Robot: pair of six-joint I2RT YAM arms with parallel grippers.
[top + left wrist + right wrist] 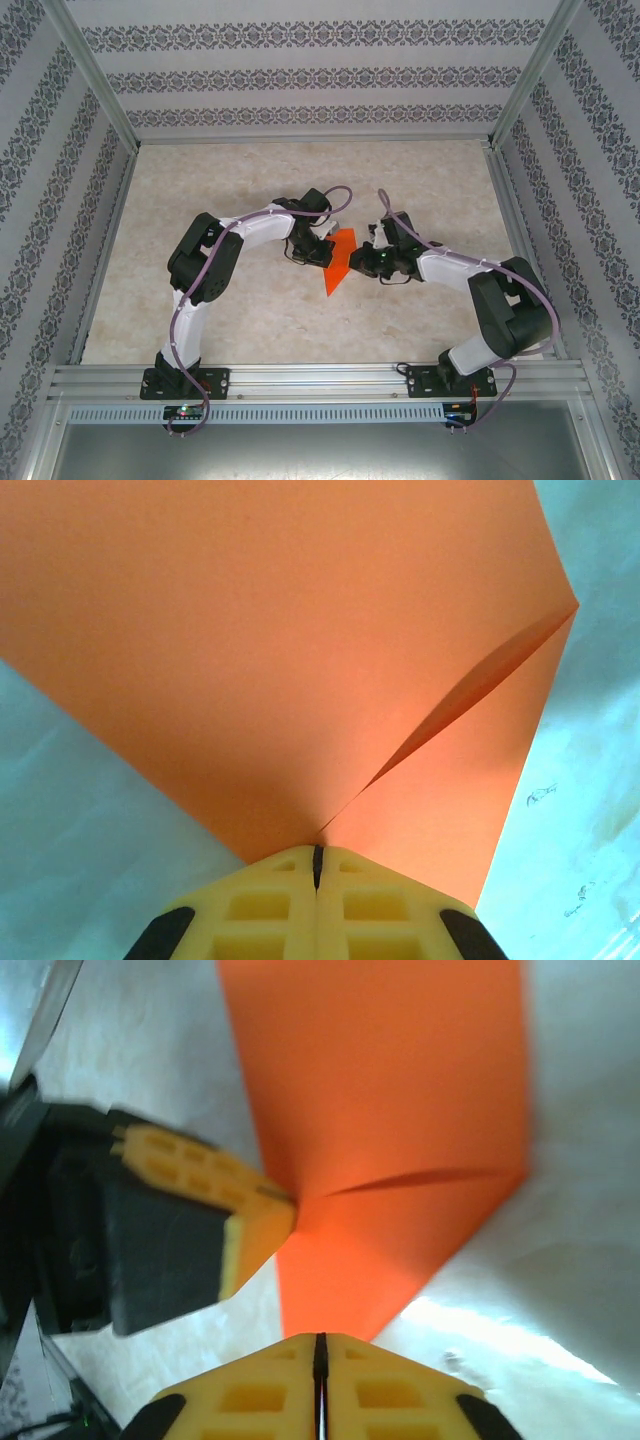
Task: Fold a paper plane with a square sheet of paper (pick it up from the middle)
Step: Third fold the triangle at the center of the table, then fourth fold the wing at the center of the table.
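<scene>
Top view. Square sheet of paper (342,262), bright orange and creased into a narrow wedge, sits mid-tabletop (250,180) between the two arms, with its pointed end toward 7 o'clock. Left gripper (322,250) meets the sheet from 9 o'clock, right gripper (362,258) from 3 o'clock. Both touch the orange edge. Finger gap is too small to read from up here.

Left wrist view. Left gripper (318,852) enters at 6 o'clock, its yellow fingers pressed together with only a hairline seam between them. The square sheet of paper (280,630) fans up and out from that seam, and a fold line runs from the tips toward 2 o'clock. Gripper is clamped on the sheet at the crease. Pale tabletop (590,780) shows at 3 o'clock and at 8 o'clock.

Right wrist view. Right gripper (320,1340) is at 6 o'clock, fingers closed to a thin dark slit. The sheet's (380,1080) lower edge runs down to the tips; I cannot tell whether it is nipped between them or merely passes under. Left gripper (285,1205) comes in from 9 o'clock, its yellow tip pinched on the sheet where a short crease runs off toward 3 o'clock. Blurred tabletop (560,1260) lies around it.
</scene>
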